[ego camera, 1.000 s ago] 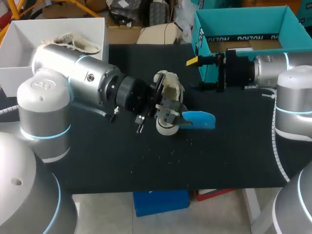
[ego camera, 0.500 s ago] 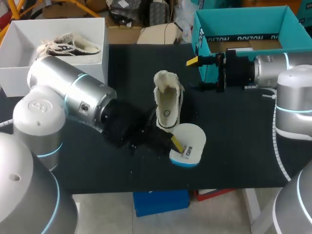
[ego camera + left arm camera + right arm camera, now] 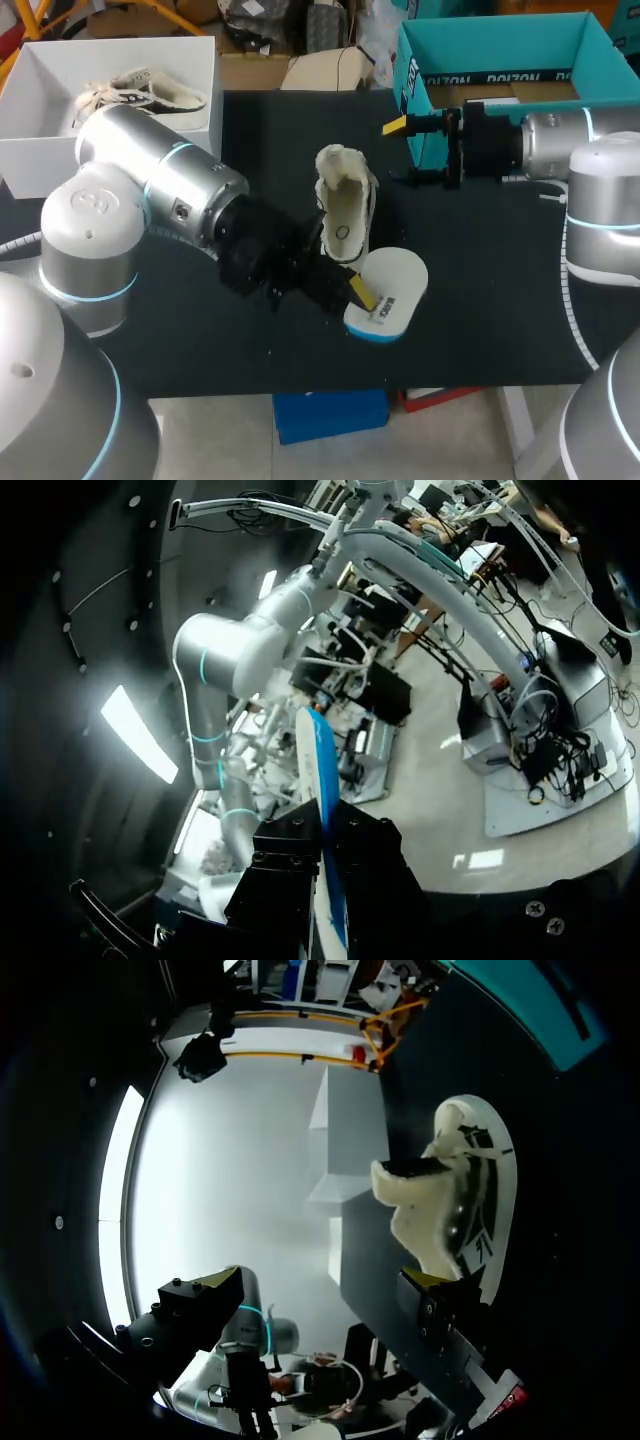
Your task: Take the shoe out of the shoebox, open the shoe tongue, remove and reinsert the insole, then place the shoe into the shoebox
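A cream shoe [image 3: 345, 205] lies on the black table [image 3: 480, 300], its opening facing up. Just in front of it my left gripper [image 3: 357, 292] is shut on the edge of the insole [image 3: 390, 292], white on top with a blue underside. In the left wrist view the insole [image 3: 318, 780] stands edge-on between the black fingers [image 3: 285, 875]. My right gripper [image 3: 398, 152] is open beside the teal box, to the right of the shoe and apart from it. Seen from the right wrist, the shoe [image 3: 455, 1195] lies ahead of the open right gripper [image 3: 325, 1295].
A white shoebox [image 3: 190, 60] at the back left holds a second shoe [image 3: 140, 92]. A teal box [image 3: 500, 45] stands at the back right behind my right arm. A bare stretch of black table lies in front of the insole and to its right.
My left gripper has drawn the insole away from the shoe, toward the table's front, and turned it white side up. The right arm has not moved.
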You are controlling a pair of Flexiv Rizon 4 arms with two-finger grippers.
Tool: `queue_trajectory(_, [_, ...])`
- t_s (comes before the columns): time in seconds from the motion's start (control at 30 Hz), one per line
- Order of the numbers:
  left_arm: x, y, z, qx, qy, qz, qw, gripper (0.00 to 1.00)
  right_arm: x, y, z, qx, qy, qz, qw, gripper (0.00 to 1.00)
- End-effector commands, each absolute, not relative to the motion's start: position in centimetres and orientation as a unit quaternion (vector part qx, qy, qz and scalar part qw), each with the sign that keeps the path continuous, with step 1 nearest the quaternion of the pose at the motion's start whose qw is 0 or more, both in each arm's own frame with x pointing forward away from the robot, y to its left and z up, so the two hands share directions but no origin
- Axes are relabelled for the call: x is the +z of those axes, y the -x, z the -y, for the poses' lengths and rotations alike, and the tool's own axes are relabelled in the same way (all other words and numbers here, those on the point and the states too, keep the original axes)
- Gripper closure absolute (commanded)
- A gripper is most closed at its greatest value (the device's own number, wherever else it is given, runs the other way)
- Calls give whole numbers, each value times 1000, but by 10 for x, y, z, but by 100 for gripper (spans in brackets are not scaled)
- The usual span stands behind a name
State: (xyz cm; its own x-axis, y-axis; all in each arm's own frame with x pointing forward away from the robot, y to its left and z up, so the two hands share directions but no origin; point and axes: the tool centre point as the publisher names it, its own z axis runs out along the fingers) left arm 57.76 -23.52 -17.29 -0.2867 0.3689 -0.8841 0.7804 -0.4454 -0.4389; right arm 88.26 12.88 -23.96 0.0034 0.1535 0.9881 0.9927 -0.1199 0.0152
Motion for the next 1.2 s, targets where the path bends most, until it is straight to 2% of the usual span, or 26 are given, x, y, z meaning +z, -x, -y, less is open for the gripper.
queue_trajectory(0.03, [-170,-552,231,-505,-664,-473,283,100,-241,-883,-130,-492,565,507,427,0])
queue_trajectory(0.13, [-185,-553,229,-428,-671,-517,314,100,-241,-883,-130,-492,565,507,427,0])
queue_trajectory(0.23, [-205,-566,228,-400,-664,-555,302,100,-241,-883,-130,-492,565,507,427,0])
queue_trajectory(0.8, [-213,-572,226,-415,-649,-564,299,100,-241,-883,-130,-492,565,507,427,0])
queue_trajectory(0.93, [-221,-583,224,-363,-681,-492,403,100,-241,-883,-130,-492,565,507,427,0])
queue_trajectory(1.2, [-243,-617,201,-337,-670,-455,480,100,-241,-883,-130,-492,565,507,427,0])
